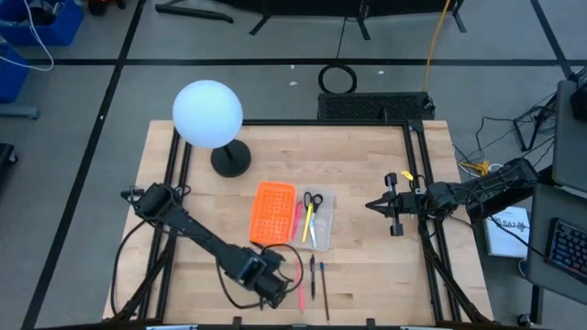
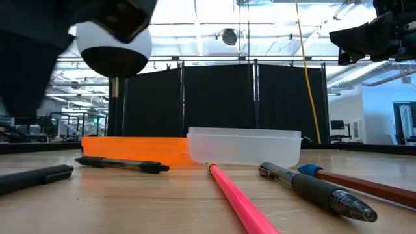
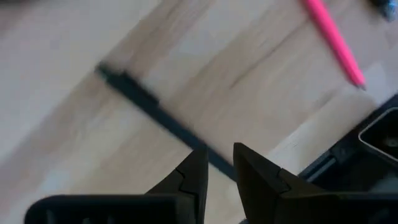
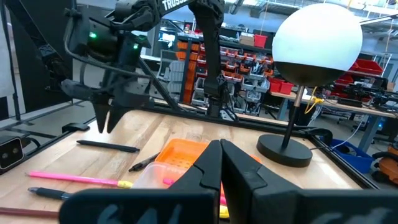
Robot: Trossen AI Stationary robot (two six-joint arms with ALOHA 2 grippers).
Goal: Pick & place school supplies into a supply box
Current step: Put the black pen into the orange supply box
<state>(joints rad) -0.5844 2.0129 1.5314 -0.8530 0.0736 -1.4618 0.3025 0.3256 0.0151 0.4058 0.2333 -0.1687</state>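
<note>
The supply box lies open at the table's middle, with an orange half (image 1: pixel 273 213) and a clear tray (image 1: pixel 326 240). Scissors (image 1: pixel 314 199), a yellow pencil (image 1: pixel 309 223) and a pink pen (image 1: pixel 296 218) lie in the tray. Loose on the wood near the front edge are a pink pen (image 1: pixel 300 286), a black pen (image 1: pixel 312 275) and a brown pencil (image 1: pixel 324 282). My left gripper (image 3: pixel 219 155) points down, open by a narrow gap, just above another black pen (image 3: pixel 143 99) that lies flat on the table. It touches nothing. My right gripper (image 4: pixel 221 158) waits shut at the right side.
A white globe lamp (image 1: pixel 208 113) on a black foot (image 1: pixel 229 160) stands at the far left of the table. A black frame rail (image 1: pixel 417 174) runs along the table's edges. Bare wood lies between the box and the right arm.
</note>
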